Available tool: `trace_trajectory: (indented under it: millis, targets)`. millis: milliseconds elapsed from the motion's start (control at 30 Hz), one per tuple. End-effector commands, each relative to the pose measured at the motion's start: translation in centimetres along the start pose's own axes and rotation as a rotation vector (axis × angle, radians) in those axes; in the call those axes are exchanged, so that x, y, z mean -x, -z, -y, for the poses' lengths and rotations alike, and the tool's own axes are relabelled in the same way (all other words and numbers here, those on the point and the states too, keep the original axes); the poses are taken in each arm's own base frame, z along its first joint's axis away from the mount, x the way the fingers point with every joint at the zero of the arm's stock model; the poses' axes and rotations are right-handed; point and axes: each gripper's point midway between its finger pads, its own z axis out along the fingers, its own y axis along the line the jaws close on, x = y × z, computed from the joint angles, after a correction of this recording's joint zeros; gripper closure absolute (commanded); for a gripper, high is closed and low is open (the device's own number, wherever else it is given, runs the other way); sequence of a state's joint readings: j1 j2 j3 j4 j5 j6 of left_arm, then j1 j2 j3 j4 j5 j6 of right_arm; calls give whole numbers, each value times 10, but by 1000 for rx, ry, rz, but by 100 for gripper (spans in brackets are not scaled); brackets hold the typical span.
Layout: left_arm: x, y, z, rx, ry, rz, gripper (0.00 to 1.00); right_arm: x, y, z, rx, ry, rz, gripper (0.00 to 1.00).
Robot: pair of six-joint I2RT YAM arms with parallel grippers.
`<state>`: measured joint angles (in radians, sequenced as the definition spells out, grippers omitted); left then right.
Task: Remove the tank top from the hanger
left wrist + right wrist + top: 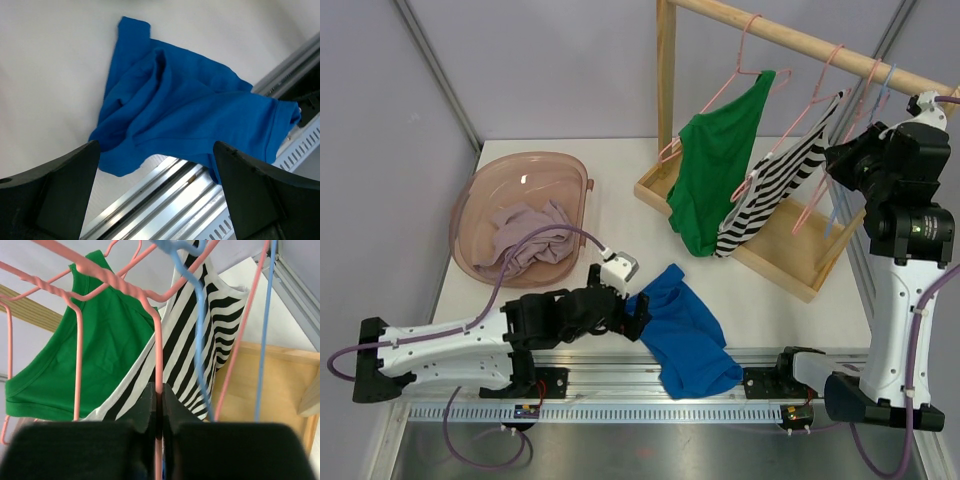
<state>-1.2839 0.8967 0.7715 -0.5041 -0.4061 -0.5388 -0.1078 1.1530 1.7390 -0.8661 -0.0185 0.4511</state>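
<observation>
top external view puts the striped tank top [775, 190] at the far right, hung from the wooden rail [790, 38]. its long axis slants from the straps high by the rail down and left toward the rack's wooden base [800, 255]. the right claw [842, 152] is raised just beside its upper end, so the cloth lies left of and below that claw.

right wrist view shows this claw pressed together on a pink hanger wire [159, 355], with the stripes just behind it. we cannot tell whether that wire belongs to the hanger carrying the stripes or to a bare one next to it. a green tank top [715, 170] hangs just left of the striped one.

the left claw [156, 150] sits low at the near edge of the desk [610, 200], fingers spread wide and gripping nothing. it is over a blue garment [190, 110], well apart from the rack. we judge the right arm far nearer, and the pull should follow the slant, down and left.
</observation>
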Motion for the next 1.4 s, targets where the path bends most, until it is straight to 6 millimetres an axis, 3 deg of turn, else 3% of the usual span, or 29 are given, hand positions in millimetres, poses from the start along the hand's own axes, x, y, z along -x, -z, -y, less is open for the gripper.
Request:
trace_trajectory:
  millis: [0,100,167,233,367,600,800,833,933,967,1000,1033,1100,1167,1233,1267,1333,1367]
  targets:
    - [7,-9,30,-77,-27,47,1,4,15,-1,14,-14,34,75]
    - [4,-18,44,-113,-34,33,1,10,30,-10,52,-11,47,30]
    - [-5,-32,52,-121,-52,1,1,15,46,-20,95,-2,55,22]
    - [-17,-47,60,-125,-72,-46,1,18,64,-27,133,17,69,3]
    - [-37,-69,72,-117,-110,-117,1,14,97,-38,224,95,89,1]
    - [-78,-105,74,-76,-138,-232,1,-2,155,-38,293,150,129,0]
    - [-122,-136,73,-52,-150,-333,1,-26,195,-67,531,164,120,1]
    - [-126,-138,74,-53,-151,-344,4,-29,202,-73,576,169,114,0]
    - [-140,-145,70,-30,-152,-381,53,-31,215,-80,631,174,124,0]
    - [-139,-145,68,-17,-149,-375,66,-30,218,-80,635,175,129,0]
    - [-137,-144,66,-5,-146,-371,87,-30,222,-80,638,179,139,1]
    - [-134,-142,63,10,-144,-366,98,-30,223,-80,636,180,142,0]
    - [-126,-137,47,92,-150,-347,100,-28,226,-80,636,185,157,1]
    - [-98,-128,35,165,-139,-272,100,-28,229,-79,635,187,167,1]
    - [-86,-114,17,246,-139,-256,100,-29,230,-79,637,187,168,1]
    - [-58,-103,8,290,-109,-180,100,-29,230,-79,639,186,167,0]
    - [-41,-86,-9,345,-97,-152,100,-29,230,-79,642,188,170,1]
    - [-18,-73,-19,366,-56,-93,100,-30,230,-79,641,185,167,0]
